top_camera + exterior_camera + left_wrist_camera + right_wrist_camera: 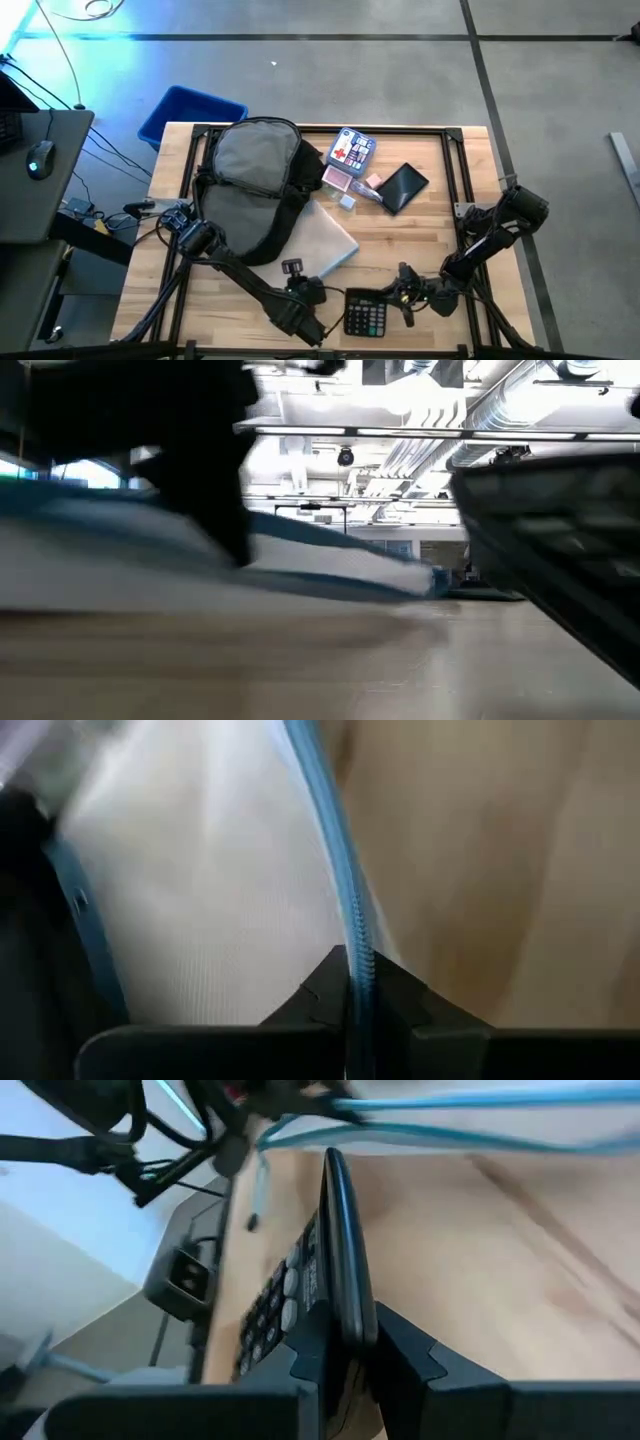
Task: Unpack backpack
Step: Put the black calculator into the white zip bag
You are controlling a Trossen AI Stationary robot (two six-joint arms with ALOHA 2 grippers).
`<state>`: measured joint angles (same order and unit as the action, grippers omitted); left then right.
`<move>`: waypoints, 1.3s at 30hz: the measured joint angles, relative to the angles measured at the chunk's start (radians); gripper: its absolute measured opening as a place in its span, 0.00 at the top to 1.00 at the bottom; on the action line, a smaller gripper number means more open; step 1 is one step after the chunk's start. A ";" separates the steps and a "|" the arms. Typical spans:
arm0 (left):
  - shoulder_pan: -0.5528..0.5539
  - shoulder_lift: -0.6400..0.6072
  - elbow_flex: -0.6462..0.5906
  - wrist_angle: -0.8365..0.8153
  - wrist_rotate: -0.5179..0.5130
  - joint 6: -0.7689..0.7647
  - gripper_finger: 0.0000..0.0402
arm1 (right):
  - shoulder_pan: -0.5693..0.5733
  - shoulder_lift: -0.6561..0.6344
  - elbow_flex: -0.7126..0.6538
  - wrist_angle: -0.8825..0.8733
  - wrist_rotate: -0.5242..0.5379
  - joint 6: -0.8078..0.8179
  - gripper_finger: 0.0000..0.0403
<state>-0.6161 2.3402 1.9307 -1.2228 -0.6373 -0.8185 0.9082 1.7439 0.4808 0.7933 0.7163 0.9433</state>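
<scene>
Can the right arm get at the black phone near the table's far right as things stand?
Probably not at once: the right gripper is shut on the calculator at the near edge. The way to the black phone looks bare, but it must set the calculator down first.

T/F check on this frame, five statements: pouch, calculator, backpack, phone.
1. The left gripper is shut on the clear pouch's blue zipper edge. True.
2. The right gripper is empty. False: its fingers clamp the calculator.
3. The backpack lies on the floor. False: it lies on the table.
4. The black phone lies on the table. True.
5. The calculator is inside the backpack. False: it is out, at the table's near edge.
</scene>
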 joint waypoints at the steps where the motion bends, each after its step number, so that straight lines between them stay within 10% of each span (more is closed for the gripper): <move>1: 0.003 0.000 0.004 0.020 -0.025 0.000 0.99 | -0.017 0.000 0.015 0.002 -0.011 -0.010 0.92; 14: 0.005 0.000 0.021 0.062 -0.324 -0.024 1.00 | -0.253 0.000 0.040 0.037 -0.354 0.041 0.94; 25: -0.091 0.000 0.021 0.069 -0.423 -0.028 1.00 | -0.379 -0.001 0.040 0.053 -0.297 0.107 0.94; 39: -0.118 0.003 -0.020 0.155 -0.494 -0.019 1.00 | -0.403 0.118 0.132 0.009 0.047 0.335 0.94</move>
<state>-0.7340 2.3432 1.9106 -1.0676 -1.1316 -0.8370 0.5052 1.8620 0.6125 0.8028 0.7637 1.2781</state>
